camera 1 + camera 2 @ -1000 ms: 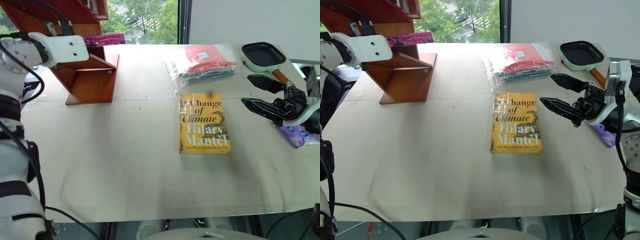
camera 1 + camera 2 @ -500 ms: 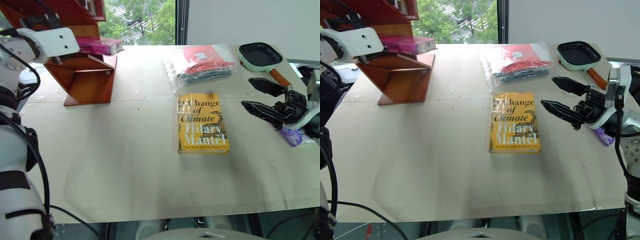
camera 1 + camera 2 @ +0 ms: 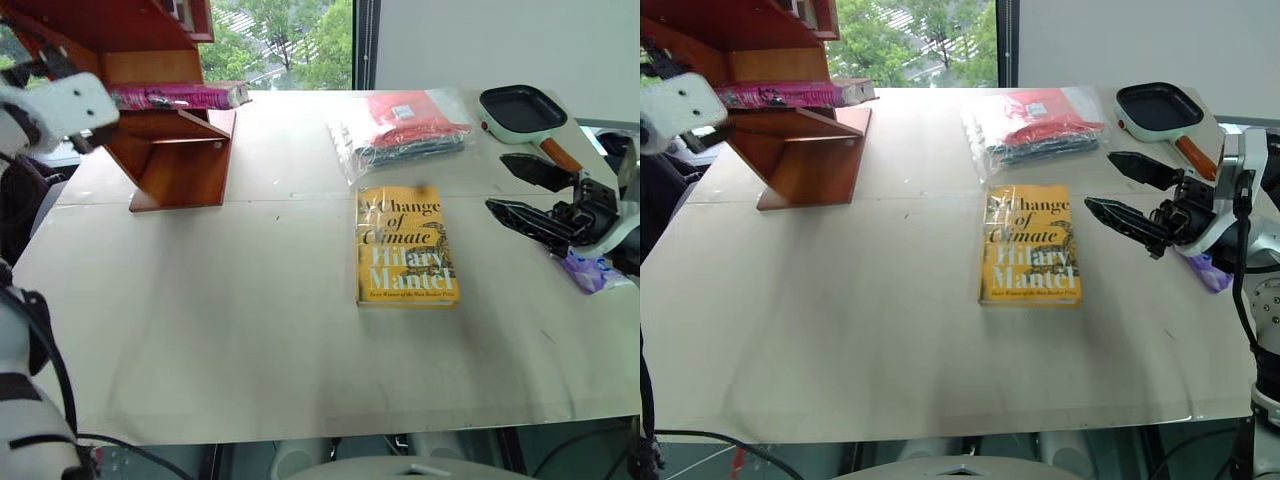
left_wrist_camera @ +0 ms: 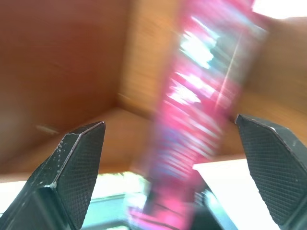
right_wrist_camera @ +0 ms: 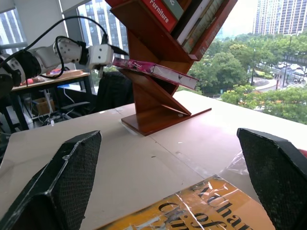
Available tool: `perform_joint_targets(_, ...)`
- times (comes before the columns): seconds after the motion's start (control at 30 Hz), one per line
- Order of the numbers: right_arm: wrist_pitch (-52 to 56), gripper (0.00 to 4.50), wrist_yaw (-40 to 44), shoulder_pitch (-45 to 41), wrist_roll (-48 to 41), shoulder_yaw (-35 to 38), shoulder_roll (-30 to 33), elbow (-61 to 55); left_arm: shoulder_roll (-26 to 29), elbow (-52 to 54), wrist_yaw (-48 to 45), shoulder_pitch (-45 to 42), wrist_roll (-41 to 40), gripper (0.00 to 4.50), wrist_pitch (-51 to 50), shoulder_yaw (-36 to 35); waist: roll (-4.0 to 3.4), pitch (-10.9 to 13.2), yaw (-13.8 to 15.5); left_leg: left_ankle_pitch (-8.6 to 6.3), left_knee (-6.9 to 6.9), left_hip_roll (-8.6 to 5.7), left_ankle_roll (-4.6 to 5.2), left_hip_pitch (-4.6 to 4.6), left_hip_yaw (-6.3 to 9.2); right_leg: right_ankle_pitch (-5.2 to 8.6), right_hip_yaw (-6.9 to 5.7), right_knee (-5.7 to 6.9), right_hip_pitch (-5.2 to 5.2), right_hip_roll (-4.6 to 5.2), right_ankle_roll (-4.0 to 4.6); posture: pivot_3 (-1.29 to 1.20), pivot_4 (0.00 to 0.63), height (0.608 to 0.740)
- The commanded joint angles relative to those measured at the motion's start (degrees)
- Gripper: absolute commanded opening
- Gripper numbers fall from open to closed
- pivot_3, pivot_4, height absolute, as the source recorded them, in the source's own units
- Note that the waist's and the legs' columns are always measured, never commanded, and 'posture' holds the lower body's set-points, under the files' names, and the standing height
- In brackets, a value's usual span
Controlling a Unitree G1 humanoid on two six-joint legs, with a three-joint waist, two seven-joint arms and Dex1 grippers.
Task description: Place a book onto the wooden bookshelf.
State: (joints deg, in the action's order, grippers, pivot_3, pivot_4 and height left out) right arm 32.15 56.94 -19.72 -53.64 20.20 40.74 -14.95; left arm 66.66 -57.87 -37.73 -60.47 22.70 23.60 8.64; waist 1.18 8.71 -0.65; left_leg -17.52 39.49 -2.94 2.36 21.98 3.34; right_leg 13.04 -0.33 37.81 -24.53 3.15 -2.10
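Observation:
The pink book [image 3: 176, 96] lies on a slanted board of the reddish-brown wooden bookshelf [image 3: 182, 160] at the table's far left. From the right wrist view, the book [image 5: 153, 70] juts out sideways from the shelf. My left gripper [image 4: 170, 127] is open just off the book's left end; its fingers [image 4: 79, 158] flank the pink cover without touching it. My right gripper [image 3: 1102, 182] hovers open and empty over the table's right side, beside the yellow book.
A yellow "A Change of Climate" book [image 3: 407, 245] lies mid-table. Behind it sits a plastic bag of red cloth [image 3: 405, 125]. A small black pan [image 3: 525, 108] stands at the far right, with a purple packet [image 3: 590, 270] near my right gripper. Other books [image 5: 192, 19] fill the upper shelf.
My left gripper has opened, let go of the pink book and drawn back to the left. The book has settled onto the shelf board. The right arm has kept still.

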Motion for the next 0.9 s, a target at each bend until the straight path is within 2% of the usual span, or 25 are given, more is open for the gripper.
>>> perform_joint_targets(0.03, -0.67, 4.50, 0.45, -1.46, -0.26, 0.77, 0.91, -0.68, 2.43, 4.59, -1.59, 1.93, -2.38, 4.48, -2.79, -2.80, 0.03, -0.02, -0.01, 0.00, 0.00, 0.00, 0.00, 0.00, 0.00, 0.00, 0.00, -0.01, 0.00, 0.00, 0.00, 0.00, 0.150, 0.720)
perform_joint_targets(0.47, -0.15, 4.50, 0.16, -0.68, -0.25, 0.77, 0.55, -1.48, 2.08, 13.98, 6.91, 2.80, -5.30, 4.48, -5.13, -9.15, 0.07, -0.01, 0.05, 0.00, -0.01, -0.05, 0.00, 0.13, 0.00, 0.00, 0.03, 0.02, -0.15, 0.06, 0.00, 0.00, 0.150, 0.720)
perform_joint_targets(0.63, -0.19, 4.50, 0.00, -0.55, -0.14, 0.85, 0.73, -1.67, 1.71, 18.42, -0.94, 5.22, -11.76, 4.48, -9.06, -11.55, 0.07, -0.01, 0.00, 0.00, -0.01, -0.04, 0.00, 0.13, 0.00, 0.00, 0.02, 0.03, -0.15, 0.05, 0.00, 0.00, 0.150, 0.720)
perform_joint_targets(0.73, -0.10, 4.50, 0.05, -0.24, -0.21, 1.16, 1.02, -1.86, 4.96, 21.76, -9.42, 9.33, -14.12, 4.48, -14.28, -11.90, 0.07, -0.01, -0.07, 0.00, -0.01, -0.04, 0.00, 0.12, -0.02, 0.00, 0.04, 0.03, -0.16, 0.05, 0.00, 0.00, 0.150, 0.720)
perform_joint_targets(0.9, -0.13, 4.50, -0.01, 0.09, -0.30, 1.31, 1.34, -1.96, 9.74, 26.38, -15.96, 15.64, -15.11, 4.48, -21.32, -13.16, 0.07, 0.00, -0.38, 0.00, -0.05, 0.00, 0.00, 0.11, -0.07, 0.00, 0.11, 0.04, -0.17, -0.02, 0.01, 0.00, 0.150, 0.720)
